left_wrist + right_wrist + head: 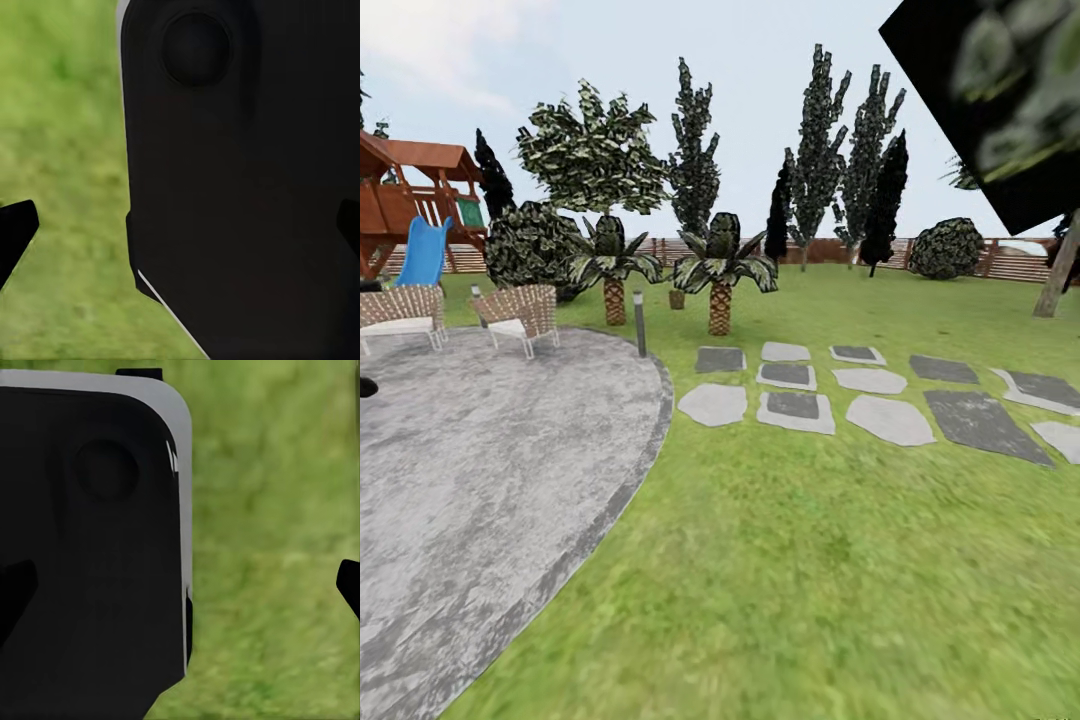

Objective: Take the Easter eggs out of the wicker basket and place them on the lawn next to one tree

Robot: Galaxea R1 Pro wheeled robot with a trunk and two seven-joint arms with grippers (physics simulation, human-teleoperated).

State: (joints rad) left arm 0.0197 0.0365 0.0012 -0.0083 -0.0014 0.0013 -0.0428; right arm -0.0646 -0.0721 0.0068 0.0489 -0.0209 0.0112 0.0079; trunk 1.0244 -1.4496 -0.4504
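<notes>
Garden view: lawn [840, 560] ahead, stepping stones [880, 395] mid-field, grey patio [480, 480] to the left, slat fence [1020, 258] behind. Tilted trunk [1057, 268] far right is probably a usable tree. Left tool [180, 225] and right tool [180, 585] hang released over grass, nothing held. Basket on the lawn between the two palms, eggs not sighted here. Risk: base drifting onto the slabs or patio while searching.

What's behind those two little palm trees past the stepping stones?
Behind the two short palms stand a leafy tree, a tall narrow cypress and the brown slat fence. The palms' fronds cover those trees' lower trunks.
</notes>
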